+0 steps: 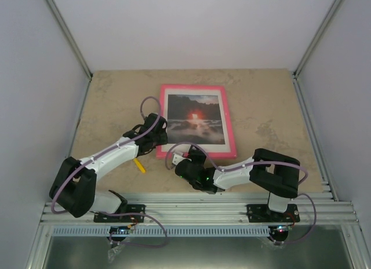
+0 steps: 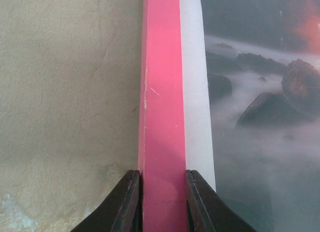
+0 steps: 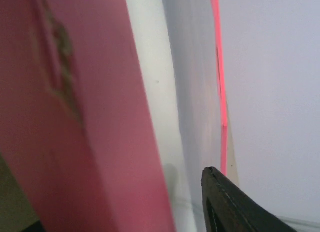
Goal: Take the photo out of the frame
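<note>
Work on this job looks like it has only just begun. From the top camera, the frame (image 1: 229,124) is held up off the table (image 1: 110,101), near the middle; the photo (image 1: 195,118) sits inside it with a white border (image 1: 203,144) round it; the left gripper (image 1: 155,130) is at the frame's left side; the right gripper (image 1: 186,159) is at its near side.

From the left wrist camera, two dark fingers (image 2: 127,204) pinch the pink bar, one on each side; this gripper is almost closed and has hold of the frame; the photo lies just to the right, past the white border.

From the right wrist camera, only one dark finger (image 3: 227,207) shows, close to the white border; the other is hidden; I cannot tell how wide this gripper is or if it holds anything.

So the frame is held up, I think; the photo is not out yet; lifting it out is all left to do.
</note>
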